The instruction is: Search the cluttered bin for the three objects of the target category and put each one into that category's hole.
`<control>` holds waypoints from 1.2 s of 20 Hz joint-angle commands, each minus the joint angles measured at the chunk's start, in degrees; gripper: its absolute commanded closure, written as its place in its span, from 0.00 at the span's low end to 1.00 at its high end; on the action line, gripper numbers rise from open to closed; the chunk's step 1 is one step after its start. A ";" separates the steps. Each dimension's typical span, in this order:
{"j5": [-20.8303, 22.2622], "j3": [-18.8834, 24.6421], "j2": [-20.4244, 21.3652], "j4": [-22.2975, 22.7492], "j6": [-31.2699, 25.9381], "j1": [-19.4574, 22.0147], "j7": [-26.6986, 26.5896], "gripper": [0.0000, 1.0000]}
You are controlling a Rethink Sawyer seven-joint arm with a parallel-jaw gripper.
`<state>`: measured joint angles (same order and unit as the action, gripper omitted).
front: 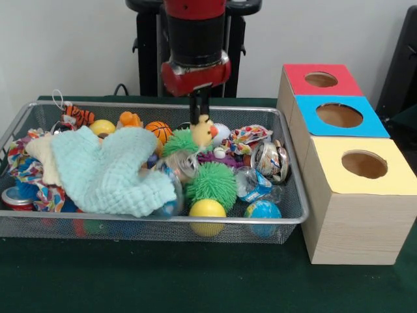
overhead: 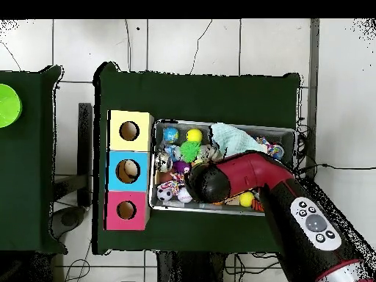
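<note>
The wire mesh bin (front: 130, 220) is packed with toys. A dented silver can (front: 271, 160) lies at its right end, beside the boxes. A second can (front: 183, 164) with a shiny end lies in the middle, by the cloth. A red can (front: 15, 198) sits in the near left corner. My gripper (front: 199, 116) hangs over the bin's far middle, holding a yellow duck toy (front: 204, 131). The red-topped box's hole (front: 320, 79) is the farthest of three. In the overhead view the arm (overhead: 242, 172) hides the gripper; the bin (overhead: 253, 126), the red box's hole (overhead: 126, 210) and one can (overhead: 163, 161) show.
A pale green cloth (front: 111, 171) covers the bin's left middle. Green spiky balls (front: 212, 182), a yellow ball (front: 207, 208), a globe ball (front: 262, 210), a basketball (front: 158, 130) and a clear bottle (front: 251, 184) crowd the cans. The blue-topped (front: 339, 115) and yellow-topped (front: 365, 164) boxes stand nearer.
</note>
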<state>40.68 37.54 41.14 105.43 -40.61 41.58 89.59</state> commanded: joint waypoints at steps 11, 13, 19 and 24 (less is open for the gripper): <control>-6.42 1.70 9.29 6.21 -6.30 -7.69 -3.00 1.00; -6.45 1.12 9.37 6.36 -5.94 -8.16 -2.53 1.00; -6.63 0.13 9.16 5.72 -6.64 -8.92 -2.47 1.00; -6.42 0.20 7.95 3.98 -7.78 -8.27 -4.37 1.00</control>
<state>34.90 38.18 49.93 109.34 -43.13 32.42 89.59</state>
